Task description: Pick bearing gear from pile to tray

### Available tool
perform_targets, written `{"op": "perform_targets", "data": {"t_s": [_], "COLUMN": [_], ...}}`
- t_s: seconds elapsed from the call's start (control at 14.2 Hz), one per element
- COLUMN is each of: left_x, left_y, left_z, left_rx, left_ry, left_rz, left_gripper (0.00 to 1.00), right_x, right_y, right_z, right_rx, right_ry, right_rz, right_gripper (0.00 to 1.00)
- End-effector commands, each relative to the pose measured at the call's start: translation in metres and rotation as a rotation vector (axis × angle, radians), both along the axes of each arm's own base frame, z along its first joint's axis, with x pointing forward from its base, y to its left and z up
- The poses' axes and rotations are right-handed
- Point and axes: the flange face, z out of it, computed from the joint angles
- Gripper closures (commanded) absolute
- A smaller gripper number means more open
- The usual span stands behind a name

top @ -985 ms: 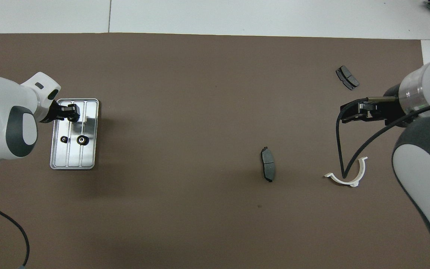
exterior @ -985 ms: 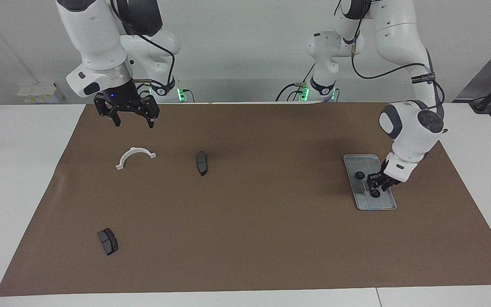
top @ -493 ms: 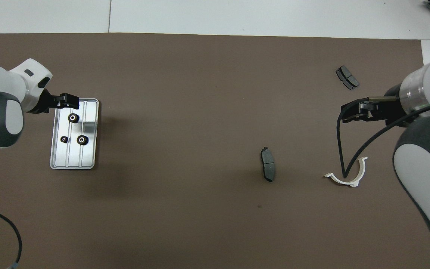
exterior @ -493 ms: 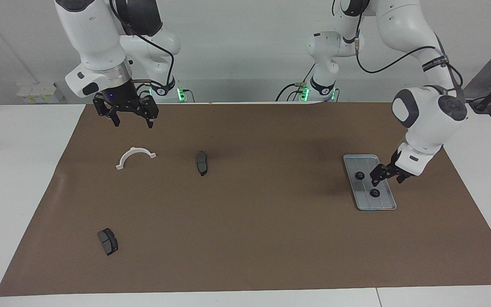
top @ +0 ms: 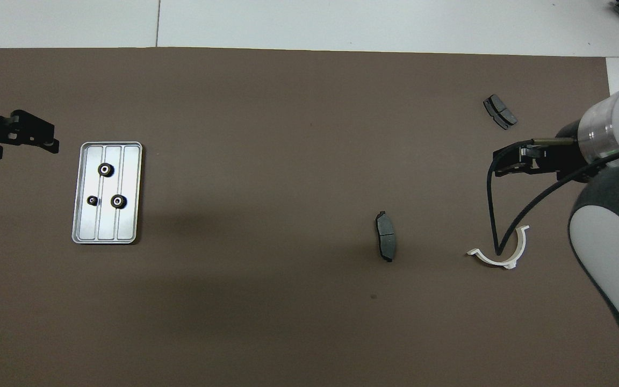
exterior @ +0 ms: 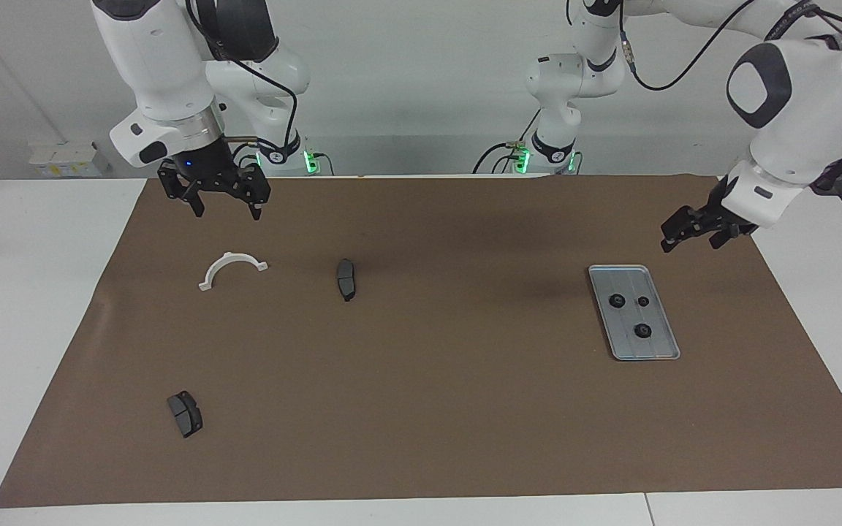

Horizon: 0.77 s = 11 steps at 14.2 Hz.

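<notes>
Three gears (exterior: pixel 641 330) (top: pixel 105 170) lie in the tray (exterior: pixel 666 349) (top: pixel 131 232), at the left arm's end of the mat (exterior: pixel 435 380). Left claw (exterior: pixel 697 235) (top: pixel 33 138) hangs empty at the tray's 1 o'clock in the facing view, fingers apart. Right claw (exterior: pixel 225 207) (top: pixel 505 163) waits open over the mat, at 12 o'clock from the white bracket (exterior: pixel 232 269) (top: pixel 501 256). Two brake pads (exterior: pixel 346 278) (top: pixel 386 243) lie loose.

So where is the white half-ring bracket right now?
The white half-ring bracket lies on the brown mat toward the right arm's end, beside a brake pad.
</notes>
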Motion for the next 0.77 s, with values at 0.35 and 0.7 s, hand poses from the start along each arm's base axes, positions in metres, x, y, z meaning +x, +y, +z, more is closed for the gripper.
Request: {"op": "perform_targets", "data": {"t_s": [0.35, 0.7], "left_x": [-0.062, -0.066], "left_y": [0.003, 0.005], "left_z": [0.039, 0.016], "left_rx": [0.026, 0.040], "left_ry": [0.052, -0.023], "left_rz": [-0.020, -0.020], "left_gripper": [0.00, 0.00], "right_x": [-0.007, -0.007], "right_y": [-0.003, 0.005], "right_z": [0.001, 0.005], "right_rx": [-0.003, -0.018], "right_ry": [0.001, -0.026], "right_rz": [-0.009, -0.003], "right_gripper": [0.00, 0.00]}}
